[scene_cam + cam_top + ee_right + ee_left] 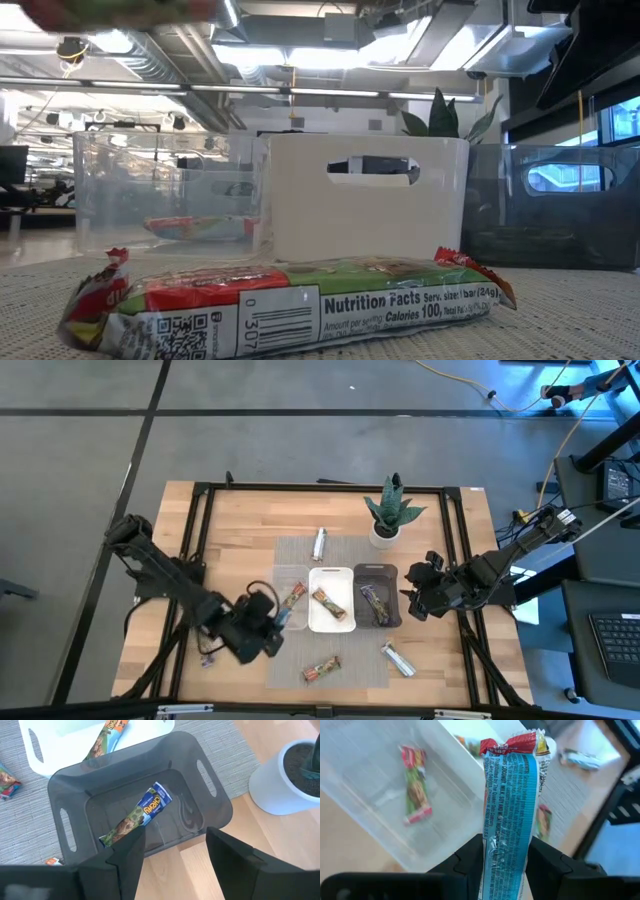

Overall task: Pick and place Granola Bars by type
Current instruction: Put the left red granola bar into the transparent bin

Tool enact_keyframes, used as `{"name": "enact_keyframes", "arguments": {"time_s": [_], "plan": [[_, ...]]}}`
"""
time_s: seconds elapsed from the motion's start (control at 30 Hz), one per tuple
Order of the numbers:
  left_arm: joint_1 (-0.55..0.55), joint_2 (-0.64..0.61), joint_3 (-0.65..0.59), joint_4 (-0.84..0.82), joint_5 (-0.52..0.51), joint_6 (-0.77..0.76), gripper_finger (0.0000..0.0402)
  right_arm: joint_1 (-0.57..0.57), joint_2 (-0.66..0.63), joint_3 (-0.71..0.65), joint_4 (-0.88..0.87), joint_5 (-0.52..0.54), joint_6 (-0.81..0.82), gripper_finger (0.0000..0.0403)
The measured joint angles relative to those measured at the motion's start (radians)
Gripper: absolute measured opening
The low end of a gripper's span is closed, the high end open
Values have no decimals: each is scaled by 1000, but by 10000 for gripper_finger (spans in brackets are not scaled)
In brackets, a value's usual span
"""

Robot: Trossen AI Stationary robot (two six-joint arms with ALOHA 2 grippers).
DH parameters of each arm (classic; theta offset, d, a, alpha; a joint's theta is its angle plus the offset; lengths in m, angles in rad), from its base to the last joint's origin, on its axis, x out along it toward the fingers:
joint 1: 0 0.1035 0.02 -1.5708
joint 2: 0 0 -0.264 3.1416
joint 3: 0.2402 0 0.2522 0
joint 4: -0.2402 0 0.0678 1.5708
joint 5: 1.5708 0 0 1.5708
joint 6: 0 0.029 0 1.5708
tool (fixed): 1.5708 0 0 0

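Right now you are mid-carry: the left gripper (506, 865), just left of the clear bin (285, 575), has its jaws clenched on a blue-backed bar (512, 810) held upright. Next you must choose its bin by type; the clear bin holds 1 red-green bar (415, 787), the white bin (345, 575) another (328, 603), the grey bin (70, 795) a blue one (137, 815). Lift over the rim before lowering. Loose bars lie on the worktop: 1 behind the white bin (319, 544), 2 in front (322, 670) (398, 658), 1 at the front left, partly under the left arm. The right gripper (170, 855) waits right of the grey bin, jaws released.
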Motion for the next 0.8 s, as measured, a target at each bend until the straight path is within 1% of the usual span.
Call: {"name": "enact_keyframes", "arguments": {"time_s": [0.17, 0.3, 0.4, 0.5, 0.6, 0.8], "plan": [[133, 41, 0, -8, 54, 69, 118, 0, 0, 0, 0, 0, 1, 213], [227, 67, 0, -23, 84, 57, 118, 0, 0, 0, 0, -2, 3, 213], [282, 91, 0, -35, 141, 30, 118, 0, 0, 0, 1, -2, 8, 213], [318, 127, 0, -43, 221, 13, 118, 0, 0, 0, 4, -3, 9, 213], [340, 166, 0, -45, 288, 32, 118, 0, 0, 0, 6, -3, 8, 213], [369, 220, 0, -41, 298, 43, 118, 0, 0, 0, 6, -3, 6, 214]]}}
